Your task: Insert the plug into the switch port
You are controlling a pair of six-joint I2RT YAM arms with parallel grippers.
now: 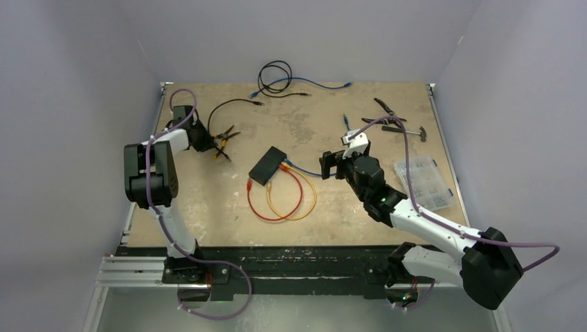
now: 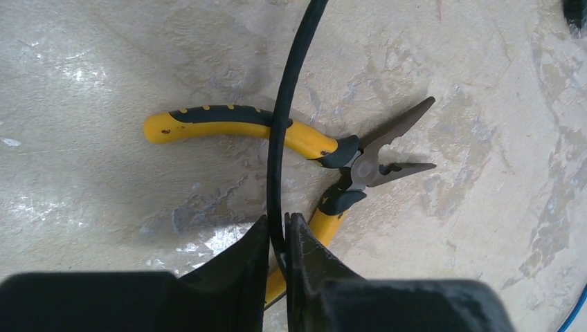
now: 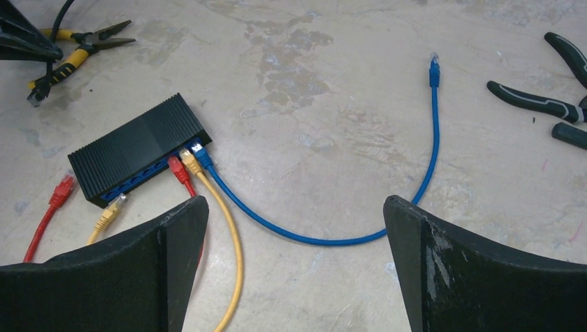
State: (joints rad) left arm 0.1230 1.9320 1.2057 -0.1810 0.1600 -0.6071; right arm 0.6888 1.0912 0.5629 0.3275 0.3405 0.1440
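Left pincer [image 2: 280,225] pinches one black cable [image 2: 289,69]; right pincer [image 3: 294,207] gapes near one switch [image 3: 135,152] with three plugs [image 3: 199,153] seated.

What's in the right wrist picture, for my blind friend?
A black switch has a red cable, yellow cable and blue cable plugged in. The free plug of the blue one lies apart, beyond the open right end effector.

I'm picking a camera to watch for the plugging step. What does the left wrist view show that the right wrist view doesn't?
Left wrist only: the left gripper closed on the black cable, seen close. Right wrist only: the switch with red, yellow and blue plugs seated, the blue cable's free plug, the open right gripper. Both: the yellow-handled pliers and that black cable.
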